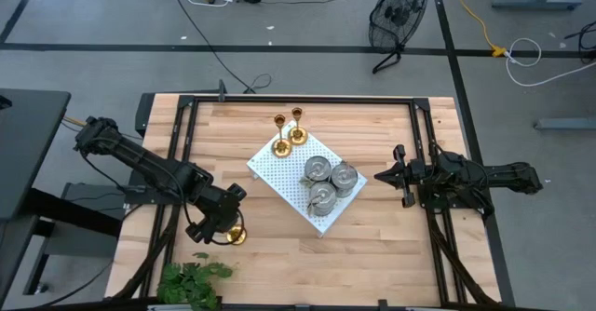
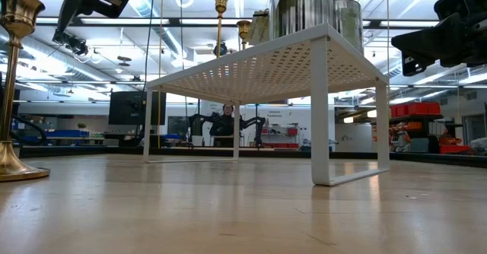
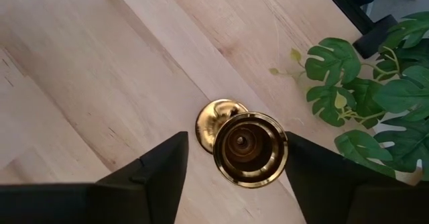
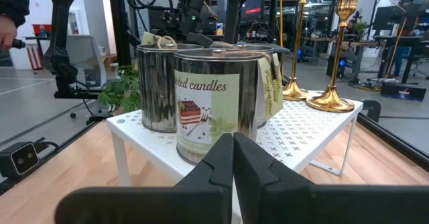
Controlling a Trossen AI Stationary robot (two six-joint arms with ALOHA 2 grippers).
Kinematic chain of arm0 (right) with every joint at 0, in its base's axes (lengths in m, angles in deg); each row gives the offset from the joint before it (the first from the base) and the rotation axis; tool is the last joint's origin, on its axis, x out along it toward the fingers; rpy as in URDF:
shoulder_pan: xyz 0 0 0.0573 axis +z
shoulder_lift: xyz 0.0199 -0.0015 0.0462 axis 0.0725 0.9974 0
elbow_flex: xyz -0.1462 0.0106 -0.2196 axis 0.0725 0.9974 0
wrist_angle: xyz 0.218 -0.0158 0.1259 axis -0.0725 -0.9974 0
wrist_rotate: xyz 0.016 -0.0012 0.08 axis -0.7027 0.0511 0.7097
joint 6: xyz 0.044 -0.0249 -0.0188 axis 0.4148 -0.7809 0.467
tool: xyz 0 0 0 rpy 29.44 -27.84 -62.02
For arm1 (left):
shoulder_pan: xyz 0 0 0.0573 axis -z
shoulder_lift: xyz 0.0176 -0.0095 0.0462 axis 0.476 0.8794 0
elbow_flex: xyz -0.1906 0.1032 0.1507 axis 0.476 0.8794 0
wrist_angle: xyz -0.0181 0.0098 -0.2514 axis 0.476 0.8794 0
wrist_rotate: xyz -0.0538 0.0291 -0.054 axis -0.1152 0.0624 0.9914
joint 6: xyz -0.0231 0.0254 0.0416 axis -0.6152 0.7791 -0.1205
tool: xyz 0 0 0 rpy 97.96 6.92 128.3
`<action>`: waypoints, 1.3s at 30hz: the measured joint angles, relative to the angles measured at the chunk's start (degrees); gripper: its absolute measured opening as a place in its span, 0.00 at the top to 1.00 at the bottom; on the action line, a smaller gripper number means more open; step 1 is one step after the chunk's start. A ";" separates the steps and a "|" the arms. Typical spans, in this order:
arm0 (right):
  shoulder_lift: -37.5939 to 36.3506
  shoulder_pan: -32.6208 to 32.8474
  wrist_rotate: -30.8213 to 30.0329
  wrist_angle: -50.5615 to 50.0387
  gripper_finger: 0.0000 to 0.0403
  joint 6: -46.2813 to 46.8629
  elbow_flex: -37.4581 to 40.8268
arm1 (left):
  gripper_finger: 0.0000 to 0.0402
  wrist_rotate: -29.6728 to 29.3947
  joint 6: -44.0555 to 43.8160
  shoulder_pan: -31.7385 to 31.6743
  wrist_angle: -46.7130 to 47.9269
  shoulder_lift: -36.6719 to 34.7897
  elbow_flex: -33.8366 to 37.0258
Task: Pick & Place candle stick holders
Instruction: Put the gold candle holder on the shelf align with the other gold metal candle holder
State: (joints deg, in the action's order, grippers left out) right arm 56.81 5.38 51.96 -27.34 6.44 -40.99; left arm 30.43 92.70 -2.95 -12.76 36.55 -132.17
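A brass candle stick holder [image 1: 236,236] stands upright on its round base [image 3: 216,119] near the table's near left corner. My left gripper [image 3: 236,140] hangs over it, open and pointing steeply down, one finger on each side of the holder's top cup [image 3: 250,149]. Two more brass holders [image 1: 279,145] [image 1: 297,134] and three silver-grey tins [image 1: 318,169] [image 1: 344,176] [image 1: 322,197] stand on the white perforated board [image 1: 272,173]. My right gripper [image 1: 382,175] waits shut and level at the table's right side, pointing at the board. My left gripper comes at the cup from above. One finger [image 3: 301,163] stands right against the cup's rim [image 3: 284,150], and I cannot tell whether it touches. The other finger [image 3: 171,163] is apart from the cup. The holder stands upright on the table.
A green leafy plant [image 1: 191,281] sits at the near left edge, close beside the brass holder. The white board stands raised on legs [image 2: 319,117] in the table's middle. Bare wood lies between the board and the near edge.
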 joint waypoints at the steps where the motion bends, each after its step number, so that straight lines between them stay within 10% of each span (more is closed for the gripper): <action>1: -0.01 0.00 0.00 0.00 0.96 0.01 0.00 | 0.40 0.00 0.00 0.00 -0.01 0.00 0.00; 39: 0.01 0.00 0.01 0.00 0.96 -0.01 0.00 | 0.57 1.92 0.02 0.00 0.02 -0.07 0.00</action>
State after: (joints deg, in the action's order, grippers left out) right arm 56.81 5.38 51.97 -27.34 6.43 -40.99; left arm 32.35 92.72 -2.95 -12.74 36.48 -132.17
